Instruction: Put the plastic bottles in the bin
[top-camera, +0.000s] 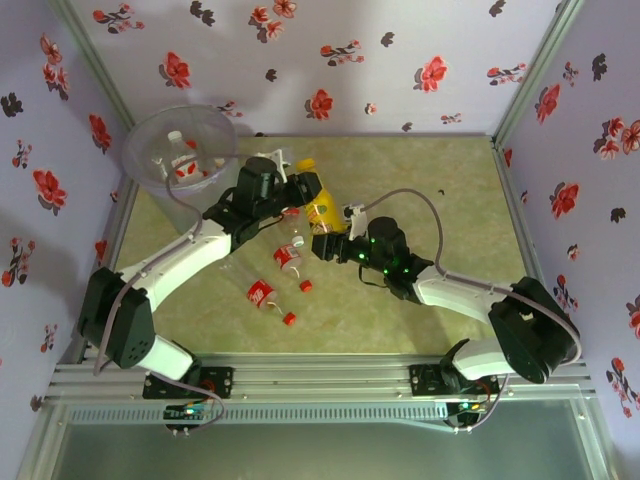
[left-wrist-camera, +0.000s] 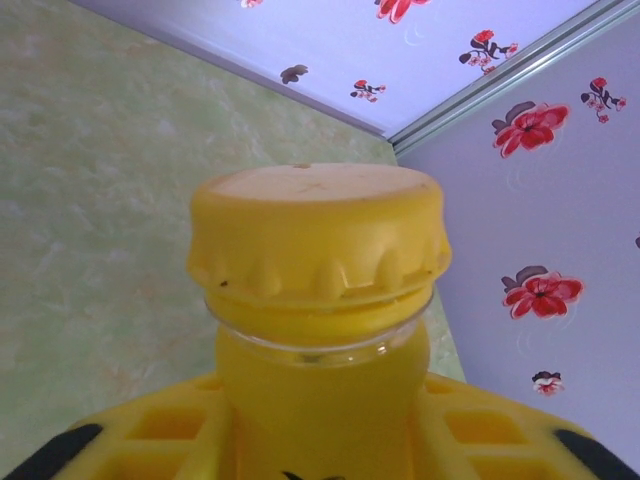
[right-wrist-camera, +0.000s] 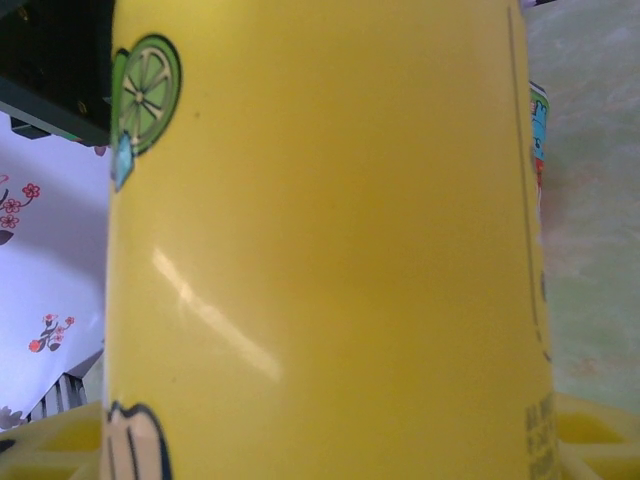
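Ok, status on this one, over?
Left tool shut on yellow bottle at neck. Right tool at its body, grip unclear. Bin holds bottles; loose bottles on table.

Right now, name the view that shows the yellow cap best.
Left wrist: the cap sits large mid-frame, ridges and flat top sharp. Top external shows it as a small yellow dot at the bottle's far end. Right wrist gives the bottle's side.

The yellow bottle (top-camera: 322, 208), capped in ribbed yellow (left-wrist-camera: 318, 235) with a lime on its label, is mid-table, cap toward the far left. The bin (top-camera: 226, 128), translucent grey, stands upright at the far-left corner with a clear red-labelled bottle (top-camera: 182, 165) inside. Several more clear bottles (top-camera: 262, 294) lie on their sides nearby.
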